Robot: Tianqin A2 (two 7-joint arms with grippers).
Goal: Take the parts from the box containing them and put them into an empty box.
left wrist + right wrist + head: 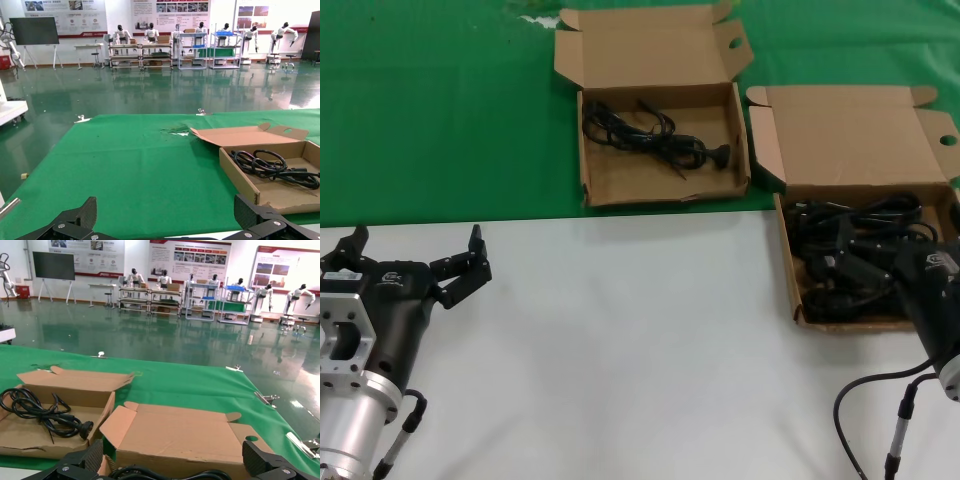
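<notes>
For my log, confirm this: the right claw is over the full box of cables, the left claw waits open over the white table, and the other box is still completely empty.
One thing is wrong. The other box is not empty: the head view shows one cable bundle already lying in it. The rest holds: the right claw is over the full box, and the left claw waits open over the white table.

No legible text anywhere. Wall posters (170,7) behind the hall carry print too small to read. A small white logo mark sits on the left gripper (415,260) housing and another on the right gripper (865,270) housing, neither readable.
</notes>
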